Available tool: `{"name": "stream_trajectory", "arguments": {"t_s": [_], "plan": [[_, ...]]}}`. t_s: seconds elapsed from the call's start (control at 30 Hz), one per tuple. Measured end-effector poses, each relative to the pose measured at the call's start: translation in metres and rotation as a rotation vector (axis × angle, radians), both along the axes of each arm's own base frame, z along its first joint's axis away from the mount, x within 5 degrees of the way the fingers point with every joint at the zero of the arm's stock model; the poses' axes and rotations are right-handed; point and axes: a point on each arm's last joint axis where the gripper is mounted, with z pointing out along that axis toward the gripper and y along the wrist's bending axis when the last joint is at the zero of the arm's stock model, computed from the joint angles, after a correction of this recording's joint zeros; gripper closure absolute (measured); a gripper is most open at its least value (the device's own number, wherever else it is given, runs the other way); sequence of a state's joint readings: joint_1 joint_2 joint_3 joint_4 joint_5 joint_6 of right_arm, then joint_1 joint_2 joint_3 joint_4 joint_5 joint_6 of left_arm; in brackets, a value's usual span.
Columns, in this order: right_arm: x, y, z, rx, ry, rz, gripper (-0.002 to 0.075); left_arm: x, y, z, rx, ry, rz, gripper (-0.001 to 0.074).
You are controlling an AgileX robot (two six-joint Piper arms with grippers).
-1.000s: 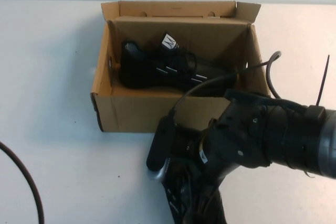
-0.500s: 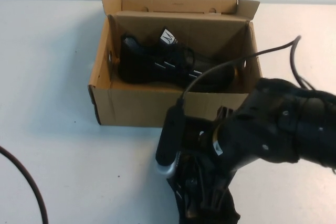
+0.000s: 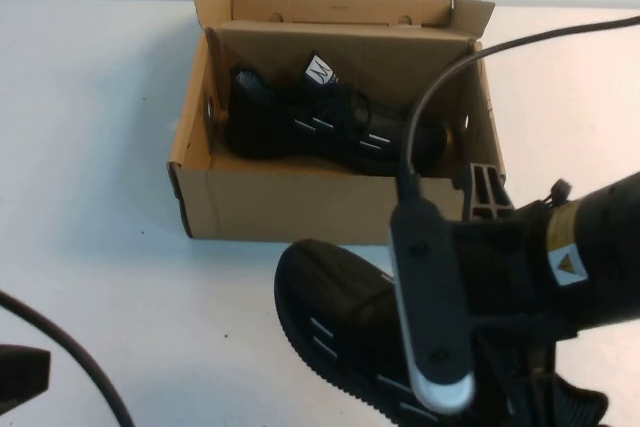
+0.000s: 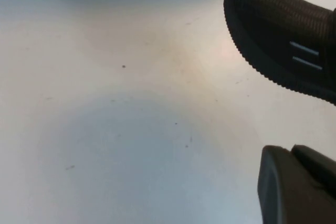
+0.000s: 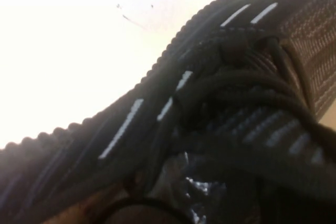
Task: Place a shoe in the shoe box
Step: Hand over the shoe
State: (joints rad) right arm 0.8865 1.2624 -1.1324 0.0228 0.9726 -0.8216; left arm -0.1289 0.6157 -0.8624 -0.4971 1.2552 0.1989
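Observation:
The brown cardboard shoe box (image 3: 290, 209) stands open at the table's far middle, with its lid flap up at the back. One black sneaker (image 3: 320, 132) lies inside it. The second shoe (image 3: 335, 312) is in front of the box and shows raised off the table in the left wrist view (image 4: 283, 35). My right gripper is over it, hidden under the right arm's wrist (image 3: 520, 267). The right wrist view is filled by the shoe's laces (image 5: 236, 93) at very close range, gripped. My left gripper (image 3: 20, 377) is raised at the near left corner, shut and empty (image 4: 294, 153).
A black cable (image 3: 80, 367) curves over the near left of the white table (image 3: 100, 147). Another cable (image 3: 450, 77) loops from the right arm over the box's right end. The table's far edge meets a pale wall.
The right arm has swung up and rightward, and the second shoe has risen with it from the bottom edge towards the box's front. The left gripper has come into view at the near left corner.

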Motion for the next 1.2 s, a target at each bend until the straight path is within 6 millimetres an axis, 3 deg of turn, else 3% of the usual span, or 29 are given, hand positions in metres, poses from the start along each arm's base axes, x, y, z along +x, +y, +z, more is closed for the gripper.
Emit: {"name": "stream_trajectory", "arguments": {"t_s": [0.27, 0.53, 0.9, 1.2], "plan": [[-0.016, -0.026, 0.029, -0.009, -0.203, 0.163, 0.0727, 0.026, -0.019, -0.001, -0.141, 0.082, -0.144, 0.0738], [-0.019, -0.037, 0.035, -0.061, -0.273, 0.184, 0.0727, 0.071, -0.039, -0.011, -0.326, 0.202, -0.235, 0.0738], [-0.01, -0.036, 0.042, -0.079, -0.433, 0.23, 0.0728, 0.147, -0.059, -0.053, -0.539, 0.325, -0.264, 0.0738], [-0.012, -0.034, 0.042, -0.075, -0.438, 0.264, 0.0728, 0.172, -0.062, -0.082, -0.568, 0.409, -0.224, 0.0716]]}}
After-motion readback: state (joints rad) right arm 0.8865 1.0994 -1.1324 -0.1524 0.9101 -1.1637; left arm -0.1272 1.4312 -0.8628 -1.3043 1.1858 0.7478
